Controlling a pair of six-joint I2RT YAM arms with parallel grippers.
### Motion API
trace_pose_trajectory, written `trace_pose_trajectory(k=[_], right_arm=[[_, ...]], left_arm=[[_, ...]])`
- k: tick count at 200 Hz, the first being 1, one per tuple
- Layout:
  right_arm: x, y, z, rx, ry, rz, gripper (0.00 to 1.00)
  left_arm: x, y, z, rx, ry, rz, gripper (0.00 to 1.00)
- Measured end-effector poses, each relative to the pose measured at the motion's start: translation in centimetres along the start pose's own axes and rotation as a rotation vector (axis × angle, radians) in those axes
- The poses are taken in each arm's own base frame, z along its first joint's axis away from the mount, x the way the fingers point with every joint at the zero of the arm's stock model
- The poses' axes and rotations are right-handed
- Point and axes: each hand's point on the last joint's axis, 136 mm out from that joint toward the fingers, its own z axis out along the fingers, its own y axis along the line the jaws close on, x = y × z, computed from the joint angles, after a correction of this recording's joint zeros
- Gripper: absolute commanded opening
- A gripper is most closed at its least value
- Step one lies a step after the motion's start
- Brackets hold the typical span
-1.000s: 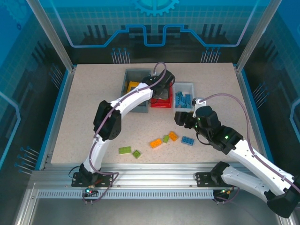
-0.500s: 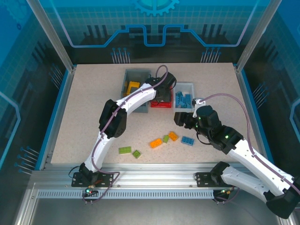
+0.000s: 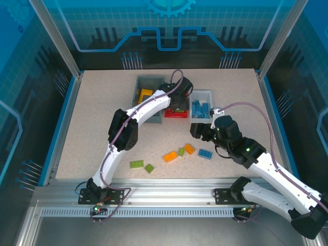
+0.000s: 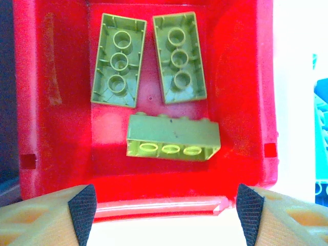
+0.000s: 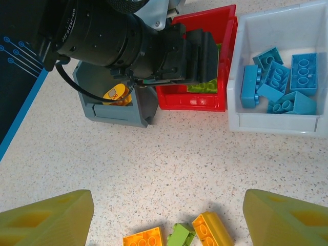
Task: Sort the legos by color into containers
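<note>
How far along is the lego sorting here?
Done: three lime green bricks lie in the red plastic bin, several blue bricks in the white plastic bin, a yellow brick in the gray plastic bin. In hand: nothing; the left gripper hangs open over the red bin, the right gripper open above the table. Left: six loose bricks on the table, three green, two orange, one blue.

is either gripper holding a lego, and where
Nothing is held: the left gripper is open above the red bin, the right gripper open above the table.

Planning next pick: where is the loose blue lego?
Top view: the blue lego lies just right of an orange lego, in front of the white bin.
</note>
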Motion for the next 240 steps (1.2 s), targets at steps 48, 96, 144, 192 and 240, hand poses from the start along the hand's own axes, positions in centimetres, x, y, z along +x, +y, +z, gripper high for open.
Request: trace_pose_trajectory(k=[48,96,144,192,240], right_arm=[[0.7,-0.9,-0.1,0.039,0.025,0.012,0.73],[5.8,-7.9,0.5,0.352,0.219,0.197,0.74],[13.1,-11.3,-0.3,0.521,0.415,0.508,0.77],[14.0,-9.9,0.2,0.553,0.382,0.944,0.78],[15.3,-9.9,2.0,0.606,0.353,1.273,0.81]], left_arm=[[0.1,0.0,-0.7,0.004,-0.004,-0.006,0.70],[3.4,-1.9,-10.0,0.124,-0.081,0.028,0.70],[13.5,-4.8,-19.1,0.366,-0.146,0.148,0.71],[22.1,-2.5,-16.7,0.406,-0.100,0.265,0.71],[22.6,-1.8,-19.6,0.563,-0.176,0.262,0.71]])
